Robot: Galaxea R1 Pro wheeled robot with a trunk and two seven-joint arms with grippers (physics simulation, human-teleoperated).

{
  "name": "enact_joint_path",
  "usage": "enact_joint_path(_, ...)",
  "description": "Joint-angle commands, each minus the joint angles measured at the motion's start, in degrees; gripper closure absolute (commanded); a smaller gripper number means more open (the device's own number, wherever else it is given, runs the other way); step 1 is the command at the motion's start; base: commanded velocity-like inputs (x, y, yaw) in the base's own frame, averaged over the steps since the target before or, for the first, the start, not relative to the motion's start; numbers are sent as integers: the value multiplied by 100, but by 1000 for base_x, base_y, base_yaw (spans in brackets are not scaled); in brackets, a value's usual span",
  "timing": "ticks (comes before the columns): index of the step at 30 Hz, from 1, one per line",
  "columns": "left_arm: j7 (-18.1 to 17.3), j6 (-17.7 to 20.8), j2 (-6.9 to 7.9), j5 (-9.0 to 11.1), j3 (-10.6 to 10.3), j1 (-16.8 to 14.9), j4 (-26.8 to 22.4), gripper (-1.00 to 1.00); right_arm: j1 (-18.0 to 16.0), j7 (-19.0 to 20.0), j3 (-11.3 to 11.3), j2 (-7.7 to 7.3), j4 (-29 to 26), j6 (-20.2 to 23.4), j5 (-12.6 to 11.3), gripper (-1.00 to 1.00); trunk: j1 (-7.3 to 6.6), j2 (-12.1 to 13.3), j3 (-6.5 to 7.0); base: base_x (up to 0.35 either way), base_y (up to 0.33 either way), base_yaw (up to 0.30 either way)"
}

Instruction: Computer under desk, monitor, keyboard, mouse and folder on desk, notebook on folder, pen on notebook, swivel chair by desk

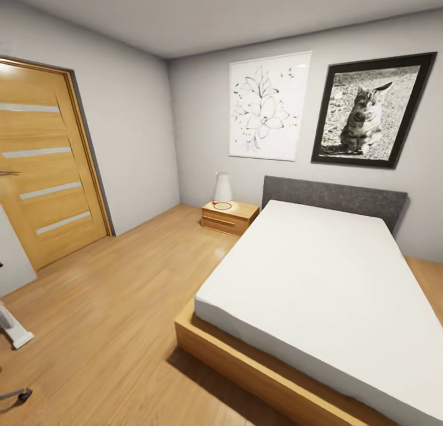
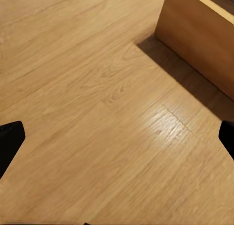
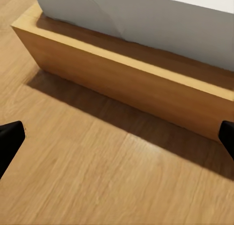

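You're in the bedroom but facing the wrong way, so this is the travel step. Left to right: wooden door [image 1: 49,161], nightstand [image 1: 229,217] with a lamp [image 1: 223,188], then the bed [image 1: 320,290]. No desk visible; turn the base to find it. Both grippers, left gripper [image 2: 117,137] and right gripper [image 3: 117,139], hang over bare floor [image 2: 97,112], fingers apart, holding nothing.

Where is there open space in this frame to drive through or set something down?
The broad wood floor between the door and the bed is bare, up to the nightstand. The mattress top is bare too. The nightstand is crowded: a white lamp and small items. Both jaws stand open over floor.
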Motion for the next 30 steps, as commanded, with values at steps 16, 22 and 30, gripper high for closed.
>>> enact_joint_path(16,7,-1,-15,-13,1,-5,18,-100,-7,0,0,13,4,18,-5,-100,2,-6,-46,119,0,284)
enact_joint_path(22,7,0,-6,-13,0,-5,19,-100,-5,1,0,17,7,25,-3,-100,2,-6,-61,115,0,284)
enact_joint_path(30,13,0,1,-13,2,-5,20,-100,-6,2,0,18,11,46,-3,-100,2,-6,-80,114,0,284)
